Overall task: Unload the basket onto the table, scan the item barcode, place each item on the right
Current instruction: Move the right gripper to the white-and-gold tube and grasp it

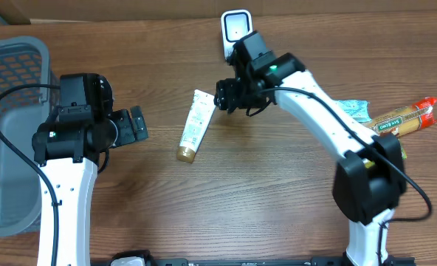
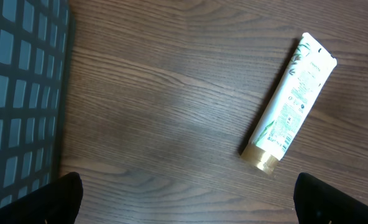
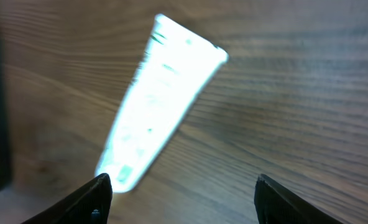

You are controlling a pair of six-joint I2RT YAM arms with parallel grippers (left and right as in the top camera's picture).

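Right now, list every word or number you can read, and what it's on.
No text is readable.
tube: green print, too small; washed out in the right wrist view.
orange packet: lettering on a yellow band, too small.
teal packet: print too small.

White tube (image 1: pixel 193 125) with green print and a gold cap, lying flat near the middle, cap end toward 7 o'clock, crimped flat end toward 1 o'clock, white scanner (image 1: pixel 235 28) at 12 o'clock, near the tube's crimped end, not touching it
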